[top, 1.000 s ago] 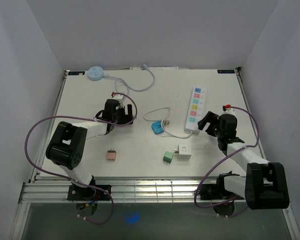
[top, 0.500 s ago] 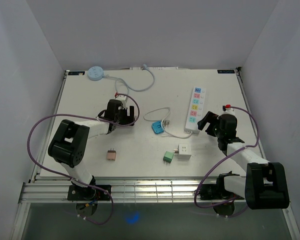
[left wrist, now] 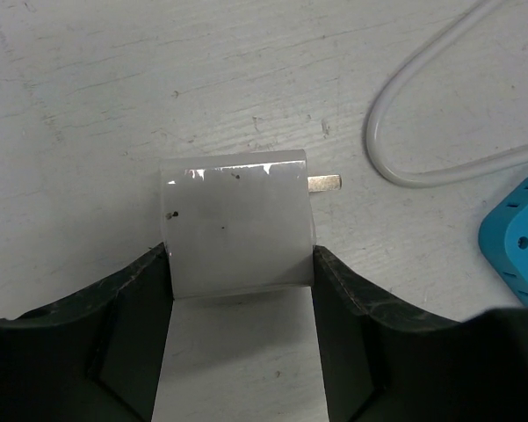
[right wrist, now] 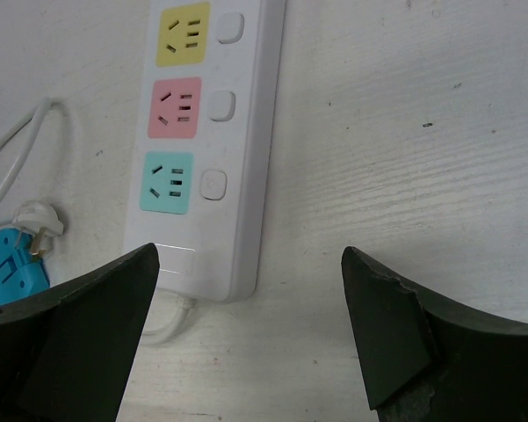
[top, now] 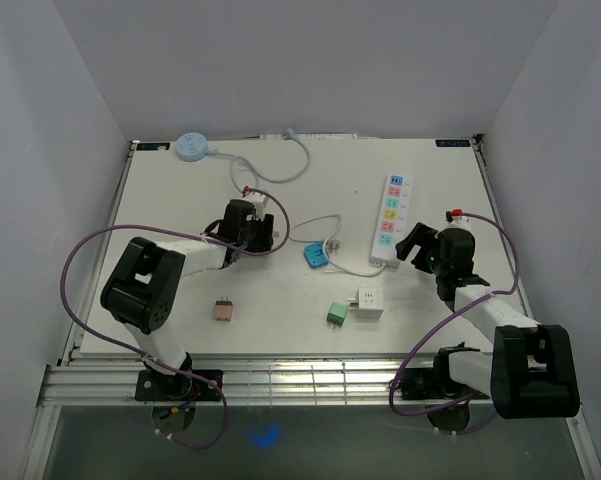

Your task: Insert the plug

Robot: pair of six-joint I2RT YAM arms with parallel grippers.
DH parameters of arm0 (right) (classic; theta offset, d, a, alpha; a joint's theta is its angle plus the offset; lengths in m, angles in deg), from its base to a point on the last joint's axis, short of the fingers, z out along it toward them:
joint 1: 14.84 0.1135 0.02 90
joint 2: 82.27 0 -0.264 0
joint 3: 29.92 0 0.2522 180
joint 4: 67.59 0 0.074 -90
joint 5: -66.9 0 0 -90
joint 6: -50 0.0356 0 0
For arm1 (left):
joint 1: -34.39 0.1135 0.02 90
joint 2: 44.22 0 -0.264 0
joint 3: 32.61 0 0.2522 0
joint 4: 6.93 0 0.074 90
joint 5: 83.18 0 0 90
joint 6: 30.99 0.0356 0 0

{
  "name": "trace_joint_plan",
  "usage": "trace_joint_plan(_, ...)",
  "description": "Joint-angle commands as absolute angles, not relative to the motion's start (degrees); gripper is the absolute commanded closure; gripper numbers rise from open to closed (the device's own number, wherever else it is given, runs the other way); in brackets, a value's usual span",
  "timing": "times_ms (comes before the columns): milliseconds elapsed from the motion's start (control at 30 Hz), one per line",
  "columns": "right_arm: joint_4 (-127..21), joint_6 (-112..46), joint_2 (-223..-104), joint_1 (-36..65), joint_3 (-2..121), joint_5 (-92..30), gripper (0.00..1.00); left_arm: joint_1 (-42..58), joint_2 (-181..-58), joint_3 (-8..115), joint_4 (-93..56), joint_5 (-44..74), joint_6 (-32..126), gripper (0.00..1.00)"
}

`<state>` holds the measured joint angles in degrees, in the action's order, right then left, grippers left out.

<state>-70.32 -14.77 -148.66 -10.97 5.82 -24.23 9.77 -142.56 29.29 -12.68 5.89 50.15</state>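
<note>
Left claw point(left wrist: 239, 290) flanks the white plug point(left wrist: 235, 220) lying flat on the table point(left wrist: 88, 105), touching both its sides, though whether it clamps firmly I cannot tell; right claw point(right wrist: 250, 290) stands spread wide, the power strip point(right wrist: 237, 176) just beyond it

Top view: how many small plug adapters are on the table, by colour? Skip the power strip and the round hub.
White: 2, the white plug and the white cube adapter
Blue: 1, the blue adapter
Green: 1, the green adapter
Pink: 1, the pink adapter
Total: 5
</note>
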Motion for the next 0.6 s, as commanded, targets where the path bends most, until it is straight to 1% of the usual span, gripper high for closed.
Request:
trace_joint_plan(0, -71.50, -15.30, -148.98, -10.71, 8.10, -24.60, 0.11, 8.47, -140.90, 30.37, -12.51, 6.20, 50.84, 0.47)
trace_joint_plan(200, -70.88, -16.71, -150.21, -10.71, 10.29, -27.84, 0.11, 6.36, -134.49, 25.64, -8.92, 6.73, 51.10, 0.56)
trace_joint_plan(300, -70.62, -17.76, -151.09, -10.71, 11.52, -31.97, 0.10, 5.83, -129.84, 22.73, -6.99, 9.71, 51.36, 0.58)
trace_joint_plan(400, -70.18, -18.64, -152.23, -10.71, 13.54, -37.77, 0.10, 5.04, -125.00, 19.66, -4.43, 11.99, 51.54, 0.60)
trace_joint_plan(567, -68.25, -19.00, -153.72, -10.71, 17.06, -48.66, 0.09, 2.24, -121.30, 17.45, -2.67, 14.64, 52.50, 0.64)
